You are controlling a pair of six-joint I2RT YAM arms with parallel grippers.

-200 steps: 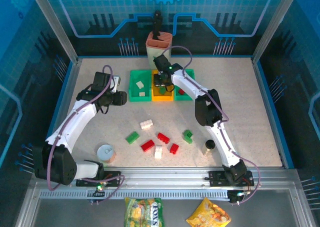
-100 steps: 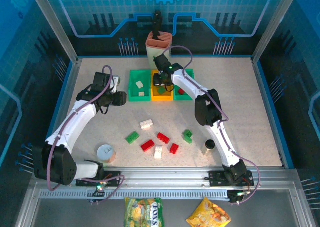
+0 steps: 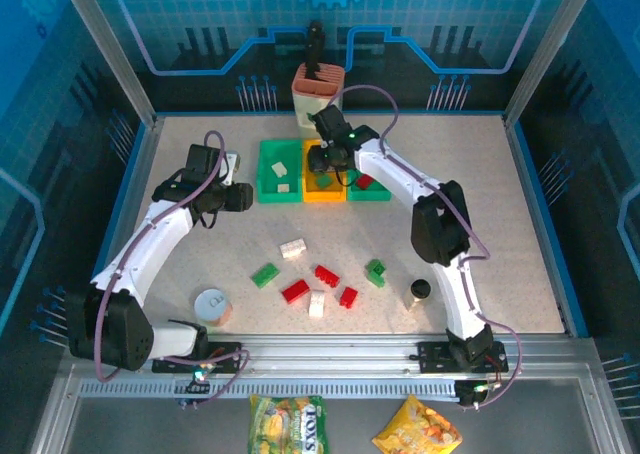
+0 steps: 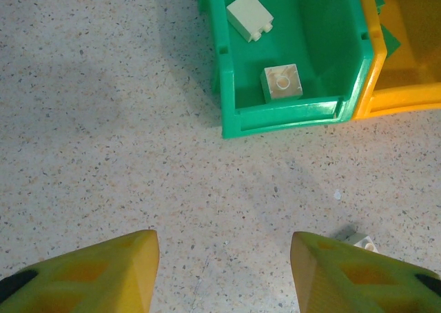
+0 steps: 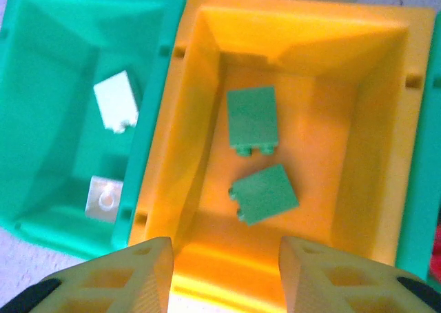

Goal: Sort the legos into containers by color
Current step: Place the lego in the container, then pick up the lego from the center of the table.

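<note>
Desk (image 3: 520, 234) carries the yellow bin (image 5: 172, 120) under the right gripper (image 5: 224, 258), fingers apart and empty; loose legos (image 3: 326, 275) lie well nearer the bases. Left gripper (image 4: 224, 254), fingers apart too, is closer: a white brick (image 4: 360, 240) sits on the table, well below and away from its right finger.

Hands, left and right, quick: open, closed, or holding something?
Left hand: open, holding nothing.
Right hand: open, holding nothing, above the yellow-orange bin.
</note>
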